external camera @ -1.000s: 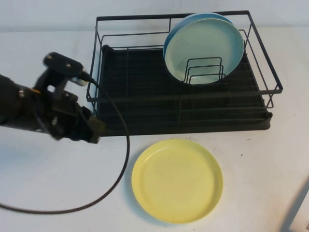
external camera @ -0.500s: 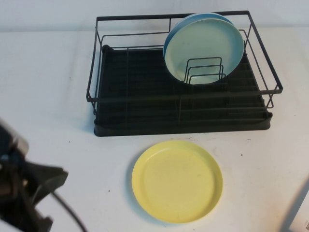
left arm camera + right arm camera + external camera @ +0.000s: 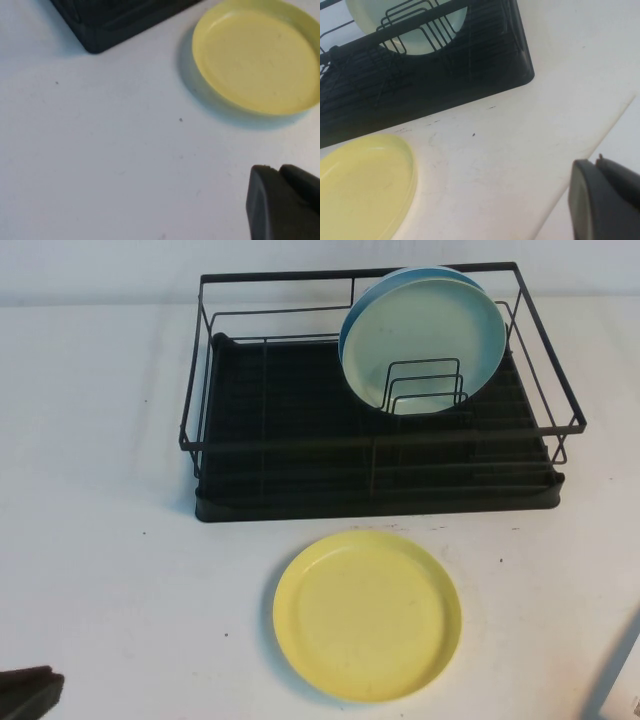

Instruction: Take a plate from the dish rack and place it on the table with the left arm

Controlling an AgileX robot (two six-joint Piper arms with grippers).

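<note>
The pale yellow plate (image 3: 367, 614) lies flat on the white table (image 3: 100, 540), just in front of the black dish rack (image 3: 300, 445). It also shows in the left wrist view (image 3: 260, 57) and the right wrist view (image 3: 362, 185). My left gripper (image 3: 277, 169) is shut and empty, well above the table at the near left, well clear of the plate. Only a black tip of it shows at the high view's bottom left corner (image 3: 28, 690). My right gripper (image 3: 597, 161) is shut and empty, over the table's right side.
Two light blue-green plates (image 3: 425, 340) stand upright in the wire dividers at the rack's back right. The rack's front left corner (image 3: 92, 42) shows in the left wrist view. The edge of a flat white object on the table runs close to my right gripper.
My left arm has drawn back from beside the rack's left front corner toward the near left, almost leaving the high view. The yellow plate has not moved.
</note>
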